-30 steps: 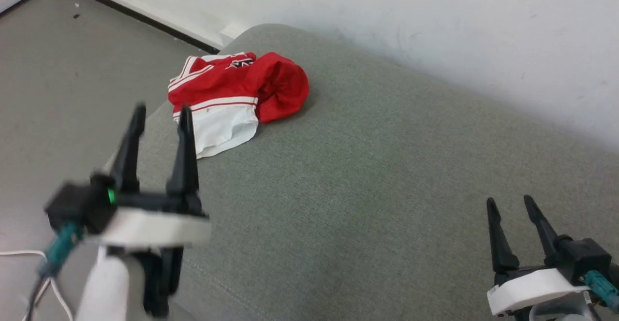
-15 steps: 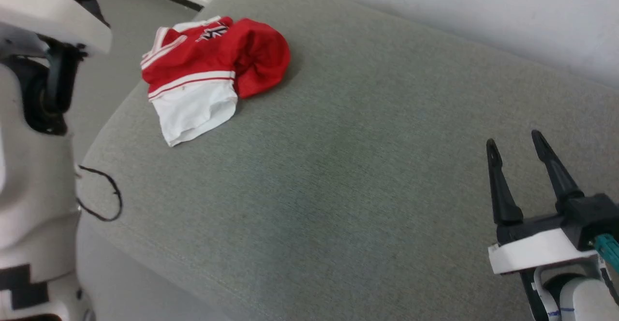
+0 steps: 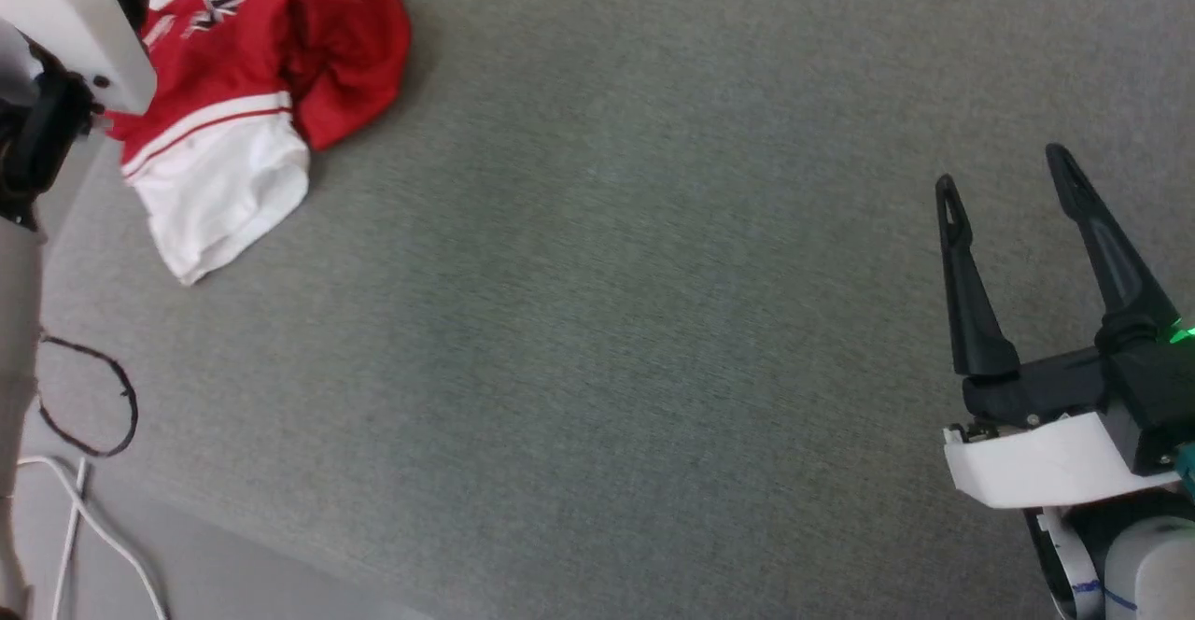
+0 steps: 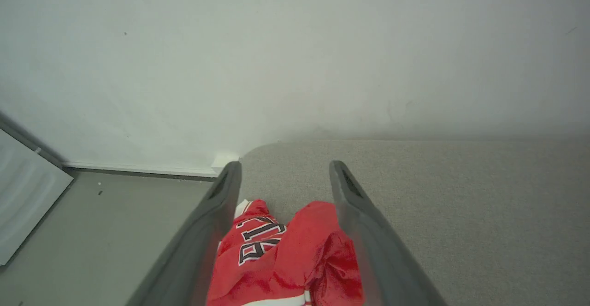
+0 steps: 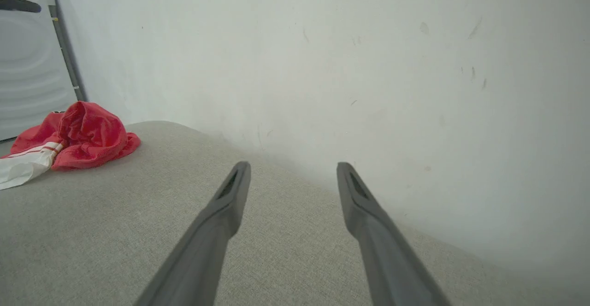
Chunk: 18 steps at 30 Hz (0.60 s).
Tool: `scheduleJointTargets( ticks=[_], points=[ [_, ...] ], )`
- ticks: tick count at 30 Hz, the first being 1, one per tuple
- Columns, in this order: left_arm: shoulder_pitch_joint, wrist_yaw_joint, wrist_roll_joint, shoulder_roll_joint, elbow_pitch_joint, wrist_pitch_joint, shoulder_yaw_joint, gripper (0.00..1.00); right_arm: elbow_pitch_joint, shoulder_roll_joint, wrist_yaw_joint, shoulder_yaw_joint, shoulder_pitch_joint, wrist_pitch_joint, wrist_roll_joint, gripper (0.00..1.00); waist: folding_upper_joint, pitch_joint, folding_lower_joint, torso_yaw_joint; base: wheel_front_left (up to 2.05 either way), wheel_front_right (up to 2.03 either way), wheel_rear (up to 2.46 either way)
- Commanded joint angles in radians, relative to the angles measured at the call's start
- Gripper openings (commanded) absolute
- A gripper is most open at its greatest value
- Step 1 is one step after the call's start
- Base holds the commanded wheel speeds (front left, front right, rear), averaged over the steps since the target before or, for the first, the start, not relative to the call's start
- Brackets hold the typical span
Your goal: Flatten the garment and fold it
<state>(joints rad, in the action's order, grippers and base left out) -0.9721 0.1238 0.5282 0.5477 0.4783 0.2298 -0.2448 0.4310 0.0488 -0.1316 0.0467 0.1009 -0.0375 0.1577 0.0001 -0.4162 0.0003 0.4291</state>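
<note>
At the far left corner of the grey surface (image 3: 653, 274) the garment (image 3: 252, 69) lies crumpled — red body bunched, a white sleeve (image 3: 219, 200) spilling toward the edge. The left claw (image 4: 284, 165) hangs over it, released and empty; the right claw (image 3: 1004, 170), also released, sits well apart at the near right. This looks like the first reach for flattening — next the left claw should drop, pinch one edge and draw it out.

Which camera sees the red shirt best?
The head view. There the shirt lies crumpled on the grey cushion, red body and white sleeve both visible, though the left arm hides one edge. In the left wrist view its red lettered part is close but cut off; in the right wrist view it is small and side-on.
</note>
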Motion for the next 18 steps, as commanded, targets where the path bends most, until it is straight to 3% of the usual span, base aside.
scheduleJointTargets(
  ticks=[1,10,14,18],
  points=[
    [-0.013,0.007,0.021,0.011,0.008,0.003,-0.012,1.0,0.011,0.001,0.001,0.004,0.012,-0.005,0.007,1.0,-0.0001,-0.102,-0.0003,-0.091,0.0,0.0,0.0],
    [-0.022,0.007,0.272,0.131,0.109,0.173,-0.202,1.0,0.105,0.001,0.001,0.007,0.004,-0.065,0.05,1.0,-0.0001,-0.203,-0.0003,-0.15,0.0,0.0,0.0],
    [-0.032,0.007,0.294,0.161,0.174,0.142,-0.231,1.0,0.126,0.001,0.001,0.01,-0.007,-0.075,0.055,1.0,-0.0001,-0.224,-0.0003,-0.169,0.0,0.0,0.0],
    [-0.037,0.007,0.283,0.154,0.265,0.077,-0.249,1.0,0.139,0.001,0.001,0.011,-0.017,-0.082,0.061,1.0,-0.0001,-0.228,-0.0003,-0.186,0.0,0.0,0.0]
  ],
)
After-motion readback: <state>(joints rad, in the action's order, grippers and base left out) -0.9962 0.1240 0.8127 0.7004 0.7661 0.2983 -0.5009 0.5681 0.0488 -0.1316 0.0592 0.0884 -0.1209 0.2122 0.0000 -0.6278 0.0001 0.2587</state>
